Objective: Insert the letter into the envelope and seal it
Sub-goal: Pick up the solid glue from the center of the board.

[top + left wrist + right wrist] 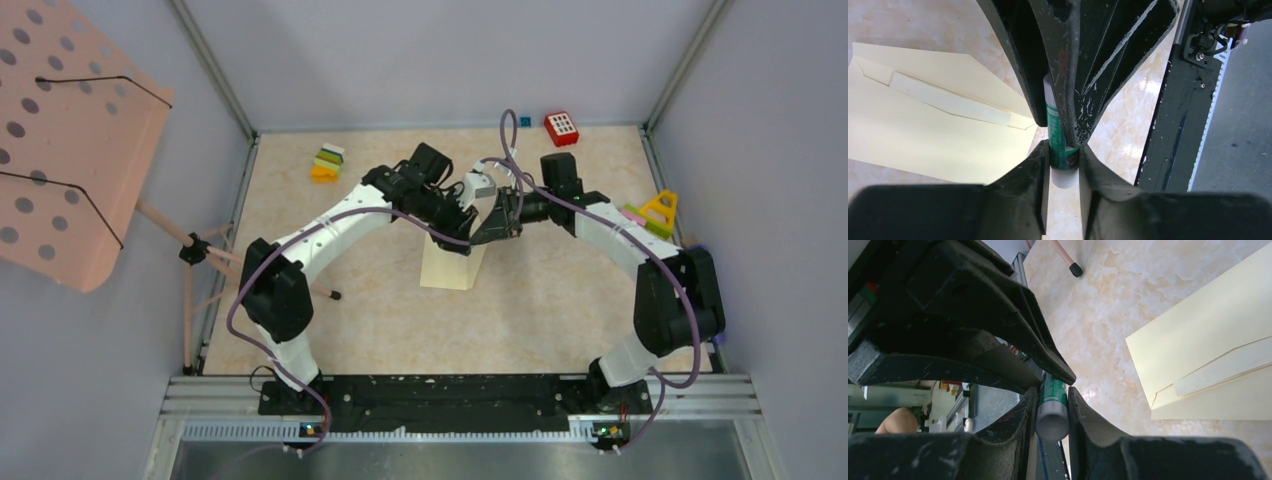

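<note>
Pale yellow paper envelope (452, 265) lies flat mid-table on the marbled beige tabletop (560, 300), flap open, with its far edge hidden under both arms. Left gripper (1064, 160) and right gripper (1053, 405) are each clamped on the same green-and-white glue stick (1053, 125). There's bare table off the envelope's near, left and right edges. Coloured toy blocks (327, 163) sit well apart at the far side.
</note>
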Motion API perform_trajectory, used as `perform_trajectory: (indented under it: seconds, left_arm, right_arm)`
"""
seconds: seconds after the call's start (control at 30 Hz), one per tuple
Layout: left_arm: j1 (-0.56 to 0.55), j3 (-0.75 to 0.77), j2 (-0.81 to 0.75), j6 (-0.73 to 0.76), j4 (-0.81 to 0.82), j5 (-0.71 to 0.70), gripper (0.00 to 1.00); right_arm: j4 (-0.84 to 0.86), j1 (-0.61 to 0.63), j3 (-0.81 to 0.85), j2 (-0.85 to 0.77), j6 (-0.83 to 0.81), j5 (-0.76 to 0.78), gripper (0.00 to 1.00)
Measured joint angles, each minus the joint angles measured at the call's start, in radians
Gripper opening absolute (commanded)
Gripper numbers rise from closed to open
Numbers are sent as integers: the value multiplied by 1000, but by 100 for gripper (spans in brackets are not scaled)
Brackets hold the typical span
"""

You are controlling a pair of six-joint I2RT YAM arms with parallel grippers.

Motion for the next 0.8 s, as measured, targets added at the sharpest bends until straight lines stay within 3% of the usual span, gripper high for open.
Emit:
perform_trajectory:
  seconds: [0.1, 0.2, 0.3, 0.63, 0.8]
  left_arm:
    - [0, 0, 0, 2, 6, -1, 69]
    - [5, 0, -1, 2, 6, 2, 76]
    - [16, -2, -4, 1, 8, 18, 75]
    - [111, -17, -10, -26, 29, 195, 56]
    - [203, -112, -33, -153, 152, 313, 59]
  right_arm:
    - [-4, 0, 8, 0, -4, -4, 0]
    - [4, -5, 8, 0, 10, -15, 0]
    - [38, -24, 8, 0, 53, -45, 0]
    - [167, -79, -3, 0, 166, -108, 0]
    - [357, -114, -80, 0, 316, -137, 0]
